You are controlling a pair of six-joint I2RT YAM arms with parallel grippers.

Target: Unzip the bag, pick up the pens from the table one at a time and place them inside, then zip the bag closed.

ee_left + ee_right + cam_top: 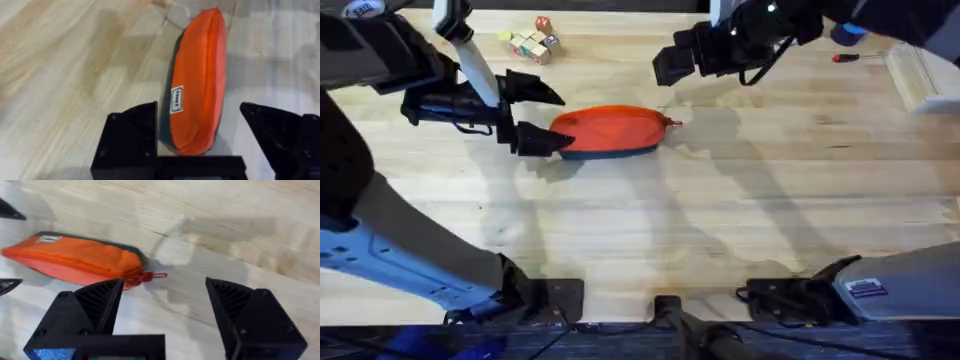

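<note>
One pale plank counter point(720, 220) carries the orange bag point(610, 130), zipped, contents hidden. Left claw point(542, 115) spread around its end; right claw point(165, 310) spread above.

A robot lab bench: pale joined-plank wooden tabletop point(720, 200), two black robot arm bases point(800, 295) bolted at its near edge, cables trailing.

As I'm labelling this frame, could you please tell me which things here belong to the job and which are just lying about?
Belonging to the job:
- the orange bag, zipped, with its pull
- the left pincer, open around the bag's end
- the right pincer, open, above the pull end
- the table

Lying about:
- the small blocks
- the red-handled screwdriver
</note>
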